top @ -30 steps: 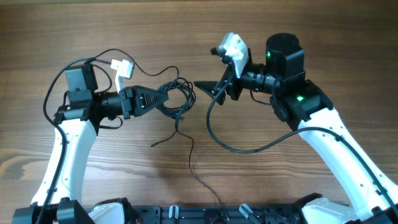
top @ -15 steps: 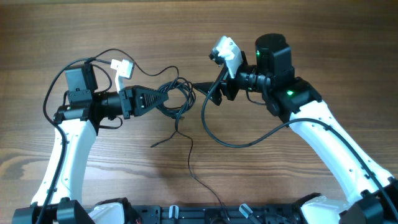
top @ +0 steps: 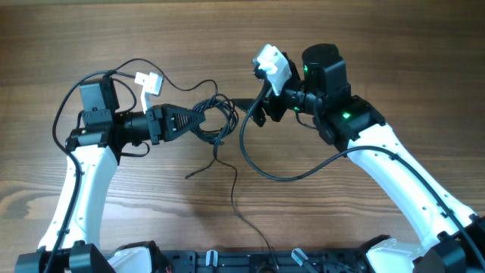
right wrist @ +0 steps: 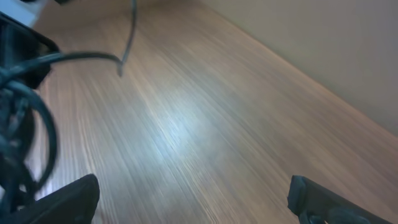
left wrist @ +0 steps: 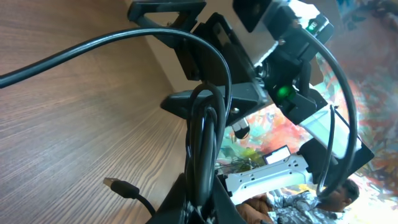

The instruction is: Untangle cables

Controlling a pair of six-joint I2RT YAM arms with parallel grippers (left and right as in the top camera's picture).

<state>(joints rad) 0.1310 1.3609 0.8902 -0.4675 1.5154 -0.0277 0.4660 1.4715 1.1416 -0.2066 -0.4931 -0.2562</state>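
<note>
The cables [top: 216,120] are thin black cords bunched in a tangle at the table's middle. My left gripper [top: 198,121] is shut on the tangle's left side. In the left wrist view the looped cables [left wrist: 205,134] rise from between the closed jaws, and a small plug end [left wrist: 115,184] hangs in the air beside them. One strand [top: 233,193] trails toward the near edge. My right gripper [top: 244,111] hangs open just right of the tangle, holding nothing. In the blurred right wrist view its fingers [right wrist: 68,199] stand wide apart over bare wood, with the cables [right wrist: 25,124] at the left.
The right arm's thick black cable [top: 280,176] loops low over the table below the right gripper. The left arm's own cable [top: 64,106] arcs behind its wrist. The arm bases run along the near edge [top: 242,262].
The right arm has moved left, bringing its open gripper closer to the tangle. The left gripper and the cables it holds have not moved.
</note>
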